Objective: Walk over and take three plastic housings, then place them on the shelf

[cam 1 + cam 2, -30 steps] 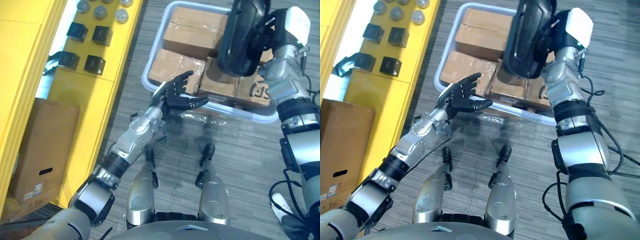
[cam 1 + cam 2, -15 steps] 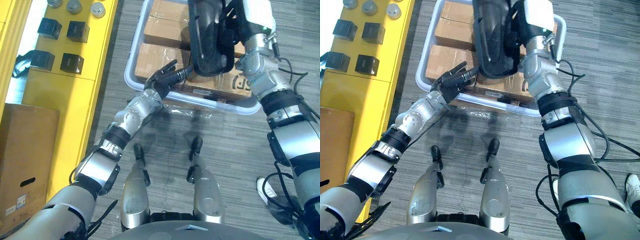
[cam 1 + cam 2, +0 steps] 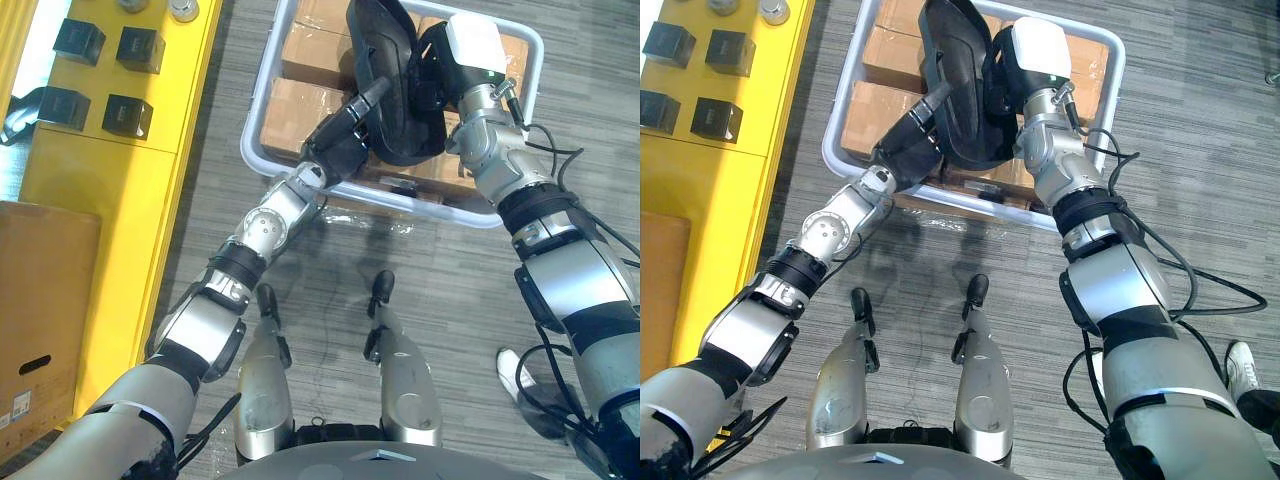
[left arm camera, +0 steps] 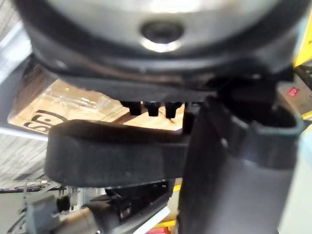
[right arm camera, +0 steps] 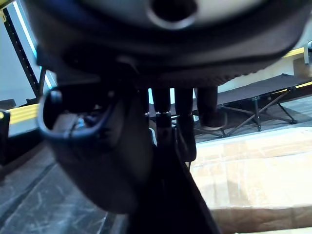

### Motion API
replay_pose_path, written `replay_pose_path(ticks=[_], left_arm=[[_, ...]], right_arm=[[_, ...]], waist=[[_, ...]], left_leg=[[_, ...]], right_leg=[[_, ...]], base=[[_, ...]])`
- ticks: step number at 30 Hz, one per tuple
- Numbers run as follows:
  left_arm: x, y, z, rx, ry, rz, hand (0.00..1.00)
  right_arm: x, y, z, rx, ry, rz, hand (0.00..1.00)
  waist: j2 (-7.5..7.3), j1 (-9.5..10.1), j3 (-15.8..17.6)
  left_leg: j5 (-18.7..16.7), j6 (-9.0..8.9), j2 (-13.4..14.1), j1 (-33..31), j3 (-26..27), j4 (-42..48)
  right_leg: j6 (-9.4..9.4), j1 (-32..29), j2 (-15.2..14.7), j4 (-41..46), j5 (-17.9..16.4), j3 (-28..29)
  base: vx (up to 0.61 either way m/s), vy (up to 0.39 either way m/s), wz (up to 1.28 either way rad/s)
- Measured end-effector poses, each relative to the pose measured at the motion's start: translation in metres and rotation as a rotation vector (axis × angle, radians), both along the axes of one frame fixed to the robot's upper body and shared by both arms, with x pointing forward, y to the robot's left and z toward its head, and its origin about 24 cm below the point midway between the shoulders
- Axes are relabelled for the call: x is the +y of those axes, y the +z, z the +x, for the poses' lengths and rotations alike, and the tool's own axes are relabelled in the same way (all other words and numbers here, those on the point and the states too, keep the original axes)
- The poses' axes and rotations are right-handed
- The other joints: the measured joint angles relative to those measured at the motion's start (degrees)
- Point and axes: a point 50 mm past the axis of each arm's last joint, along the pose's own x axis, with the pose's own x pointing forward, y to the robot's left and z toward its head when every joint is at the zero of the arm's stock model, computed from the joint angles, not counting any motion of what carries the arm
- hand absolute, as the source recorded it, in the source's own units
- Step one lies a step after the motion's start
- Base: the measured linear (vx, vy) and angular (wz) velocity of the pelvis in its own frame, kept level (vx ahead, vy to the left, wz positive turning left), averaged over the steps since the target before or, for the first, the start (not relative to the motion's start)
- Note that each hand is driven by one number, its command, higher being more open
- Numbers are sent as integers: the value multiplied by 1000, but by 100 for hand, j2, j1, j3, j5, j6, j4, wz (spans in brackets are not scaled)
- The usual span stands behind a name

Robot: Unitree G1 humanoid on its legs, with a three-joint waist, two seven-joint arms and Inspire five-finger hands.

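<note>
Hanging over a white tub [image 3: 440, 208] on the grey plank floor, the black plastic housing [image 3: 395, 110] is a long curved shell, held roughly upright with its hollow side turned toward the robot's left. The right hand [image 3: 440, 85] holds it from the right side, about halfway up. The right wrist view shows that hand's fingers [image 5: 185, 112] hooked down over the housing's dark edge, so the grip is closed around it. The left hand [image 3: 335, 145] comes up from below on the other side and meets the shell's lower left edge (whether it grips there or only rests against it, I cannot tell). In the left wrist view the housing's dark bulk sits right up against that hand.

Under the housing, the tub holds cardboard boxes [image 3: 295, 105] wrapped in clear film and packed side by side. The housing is clear of them, above the middle of the tub.

To the robot's left stands the yellow shelf [image 3: 110, 190], well apart from the tub across a strip of floor. Small black cubes [image 3: 127, 115] sit on its top in a neat cluster, with grey round pieces [image 3: 183, 10] just beyond them at the view's upper edge. A brown cardboard box [image 3: 40, 300] with a slot handle sits at the shelf's near end.
</note>
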Motion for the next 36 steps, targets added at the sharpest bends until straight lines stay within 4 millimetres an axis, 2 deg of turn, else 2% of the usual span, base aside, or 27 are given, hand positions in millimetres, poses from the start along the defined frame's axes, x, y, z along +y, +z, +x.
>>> replay_pose_path(ticks=[8,20,21,31,36], left_arm=[[0,-3,0,20,3,15,100],[-5,-6,3,44,88,271,100],[-4,-7,4,51,101,287,0],[5,-5,8,84,237,297,0],[10,-8,10,91,296,307,0]], right_arm=[[2,-2,0,13,6,-18,0],[18,0,-3,-26,117,-68,0],[19,1,-3,-33,123,-74,0],[30,15,-16,-179,208,-14,0],[35,11,-23,-226,249,24,0]], waist=[[-28,-57,9],[-31,-57,9],[-32,-56,9],[-41,-91,14],[-59,-86,18]], left_leg=[[0,0,2,-3,6,0],[-2,0,3,-8,36,25],[-18,-2,7,-10,44,54],[-71,-33,79,2,127,139],[-93,-37,94,19,136,170]], right_leg=[[-7,0,4,-19,9,2],[-24,1,16,-73,56,56],[-27,2,19,-73,60,68],[-49,2,87,-117,95,159],[-56,39,100,-136,101,162]], base=[[0,0,0],[0,0,0],[0,0,-4],[2,8,-5],[4,5,-1]])
